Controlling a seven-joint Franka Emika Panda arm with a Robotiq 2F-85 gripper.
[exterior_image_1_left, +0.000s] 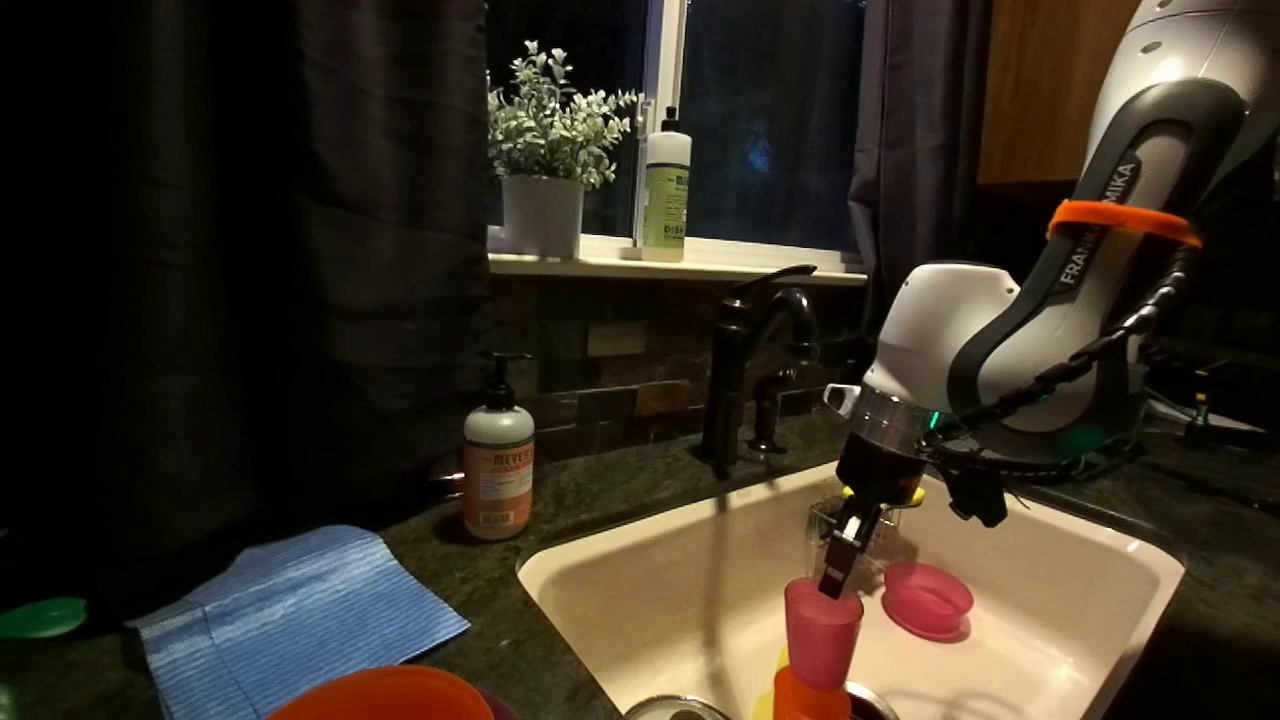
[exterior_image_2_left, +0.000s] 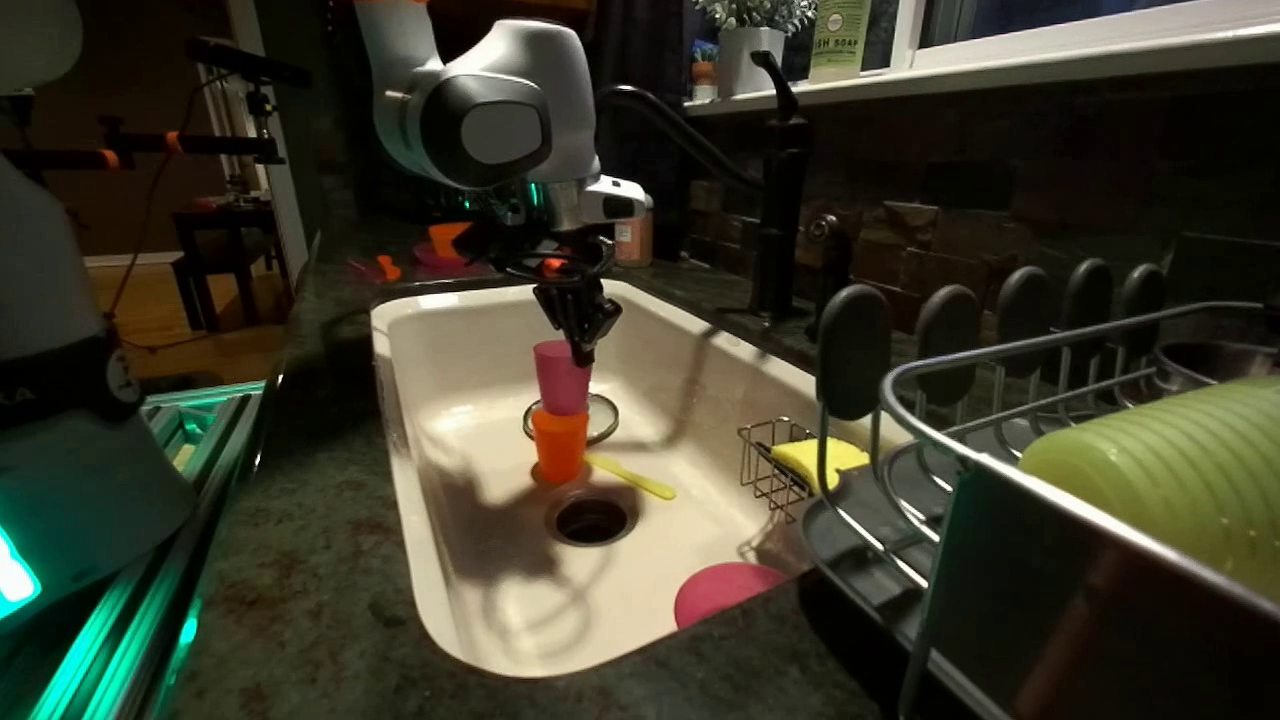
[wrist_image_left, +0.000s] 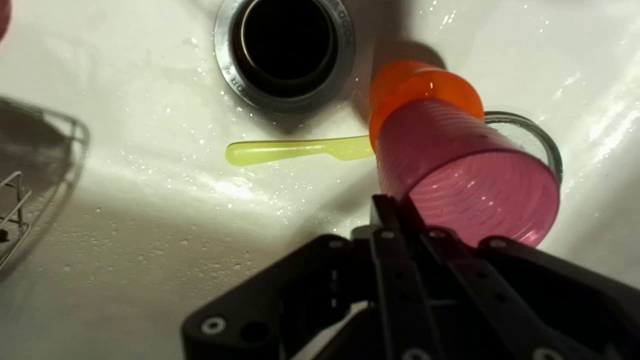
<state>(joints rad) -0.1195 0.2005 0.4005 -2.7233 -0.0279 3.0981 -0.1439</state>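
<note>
Foremost at the wrist view's lower right, the black gripper pinches the rim of a pink cup between its fingers; right of centre, that cup is directly over an orange cup.

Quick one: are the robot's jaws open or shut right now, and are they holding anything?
Gripper: jaws closed, holding the pink cup by its rim.
</note>
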